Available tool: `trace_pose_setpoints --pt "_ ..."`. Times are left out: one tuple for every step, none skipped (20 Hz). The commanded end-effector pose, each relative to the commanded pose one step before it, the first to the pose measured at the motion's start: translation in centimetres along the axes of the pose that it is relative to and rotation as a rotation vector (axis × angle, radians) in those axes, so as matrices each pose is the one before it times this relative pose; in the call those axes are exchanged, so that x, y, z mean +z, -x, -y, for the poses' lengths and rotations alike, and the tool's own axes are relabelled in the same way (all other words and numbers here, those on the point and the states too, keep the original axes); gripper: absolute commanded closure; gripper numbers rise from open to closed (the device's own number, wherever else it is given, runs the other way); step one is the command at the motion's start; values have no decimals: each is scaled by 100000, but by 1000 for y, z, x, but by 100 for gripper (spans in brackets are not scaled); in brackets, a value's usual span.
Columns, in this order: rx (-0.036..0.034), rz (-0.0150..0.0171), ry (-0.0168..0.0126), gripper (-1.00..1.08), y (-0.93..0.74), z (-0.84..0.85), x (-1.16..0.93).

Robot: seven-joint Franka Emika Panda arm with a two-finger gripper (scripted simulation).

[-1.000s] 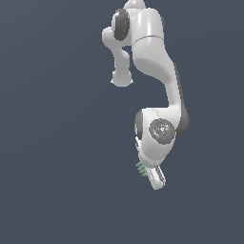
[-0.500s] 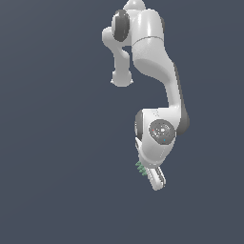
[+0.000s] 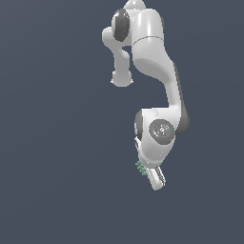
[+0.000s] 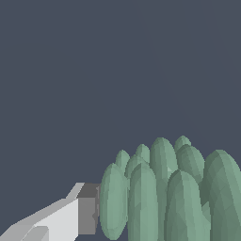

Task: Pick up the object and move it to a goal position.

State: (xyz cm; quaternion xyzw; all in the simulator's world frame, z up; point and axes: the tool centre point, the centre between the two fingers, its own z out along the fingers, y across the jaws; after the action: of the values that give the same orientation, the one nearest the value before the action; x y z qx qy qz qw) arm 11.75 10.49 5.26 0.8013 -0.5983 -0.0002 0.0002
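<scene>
The arm [image 3: 152, 71] hung folded against a plain dark backdrop, its wrist bent down and the gripper [image 3: 153, 177] pointing low and slightly toward the exterior view's right. From that camera the gripper showed only as a short white block with a dark ribbed edge; its fingers could not be told apart, so whether the jaws stood apart or together could not be read there. The object [image 3: 141, 167], a tiny pale green ribbed piece, sat tight against the gripper's side, on the exterior view's left of it, just above the tip. It was so small in that view that only a few green ridges showed, and the part nearest the gripper was hidden behind the white body, so contact looked likely but a grip between the fingers could not be confirmed. In the wrist view the object [image 4: 164, 197] loomed large as a cluster of rounded green lobes standing side by side, cut off at the frame's edge so its full outline was lost. One finger [image 4: 70, 216], white with a grey pad, reached up to the outermost lobe and appeared to touch it. The other finger was not visible at all, either hidden behind the green lobes or out of frame, so the jaws' state could not be told. Nothing else stood out from the flat dark surroundings.
</scene>
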Motion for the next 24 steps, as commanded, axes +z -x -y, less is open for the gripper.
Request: trace_pose_setpoints --pt "10 -11 -63 108 -117 -140 -211" --pt "0 0 0 108 -70 -107 -117" --pt "0 0 0 108 -84 -128 -139" --pt "0 0 0 108 -98 -150 -163" --pt "0 0 0 108 -113 -173 -187" --pt "0 0 0 108 -128 -196 -213" --pt "0 0 0 108 -145 -221 -240" --pt "0 0 0 108 -162 -247 -269" --pt "1 65 23 108 -185 -273 -275" --pt "0 0 0 108 -199 -303 -331" --pt "0 0 0 108 -220 -334 -365" --pt "0 0 0 108 -241 -366 -401" --pt "0 0 0 108 -264 -400 -438" --pt "7 68 -12 108 -297 -436 -475" --pt "0 0 0 108 -310 -469 -516" --pt "0 0 0 108 -335 -506 -556" --pt "0 0 0 108 -360 -543 -598" --pt "7 68 -9 108 -391 -572 -626" --pt "0 0 0 108 -395 -594 -657" --pt "0 0 0 108 -408 -613 -679" --pt "7 68 -10 108 -428 -624 -687" --pt "0 0 0 108 -421 -630 -702" --pt "7 68 -11 108 -442 -640 -709" --pt "0 0 0 108 -434 -646 -723"
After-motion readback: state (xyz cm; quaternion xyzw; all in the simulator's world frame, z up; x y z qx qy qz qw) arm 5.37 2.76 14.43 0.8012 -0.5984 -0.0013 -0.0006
